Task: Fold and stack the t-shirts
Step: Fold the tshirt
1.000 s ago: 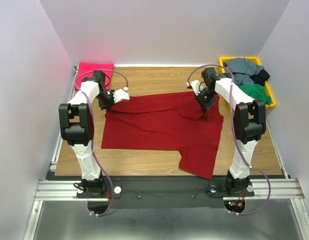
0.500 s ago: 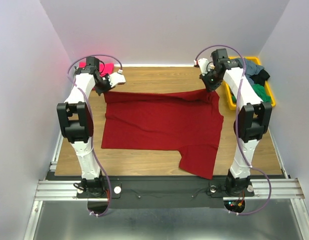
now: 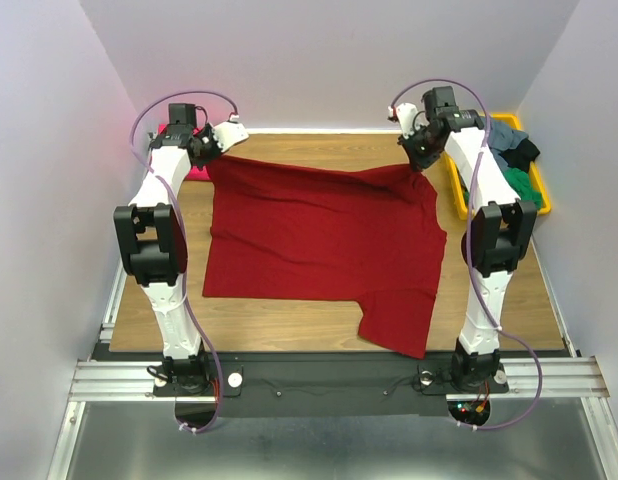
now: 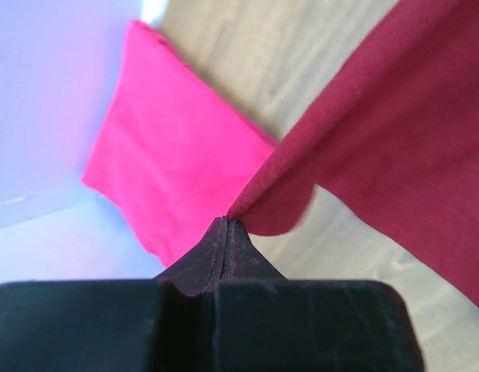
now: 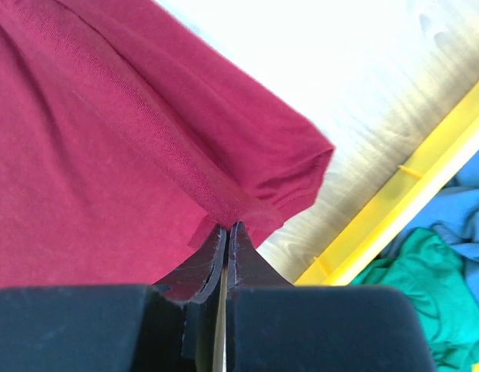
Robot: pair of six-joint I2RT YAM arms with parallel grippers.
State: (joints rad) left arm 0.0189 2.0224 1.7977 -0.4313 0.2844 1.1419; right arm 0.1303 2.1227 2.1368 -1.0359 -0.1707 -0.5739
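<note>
**Shirt held at both far corners**

Both arms reach to the far side of the counter (image 3: 289, 318), and each one grips one far corner of the crimson t-shirt (image 3: 319, 235).

The left hand (image 3: 211, 155) is clenched on the far left corner. In the left wrist view I see its two fingers pressed together, with a small fold of crimson cloth pinched at the tips of the left hand (image 4: 226, 226). The right hand (image 3: 421, 165) is also clenched, on the far right corner. In the right wrist view the hem is bunched between the closed tips of the right hand (image 5: 226, 230).

The far edge of the crimson t-shirt hangs stretched between the two hands, above the wood. The near part lies flat on the counter, and one flap at the near right reaches the near edge.

The pink t-shirt (image 4: 177, 163) lies flat in the far left corner, close to the wall and just beside the left hand. From above, the left arm hides most of it.

The yellow bin (image 3: 542, 195) stands at the far right, beside the right arm. Inside it I see a grey shirt (image 3: 497, 135), a green shirt (image 3: 514, 183) and a black shirt (image 3: 527, 151), all crumpled together.
</note>
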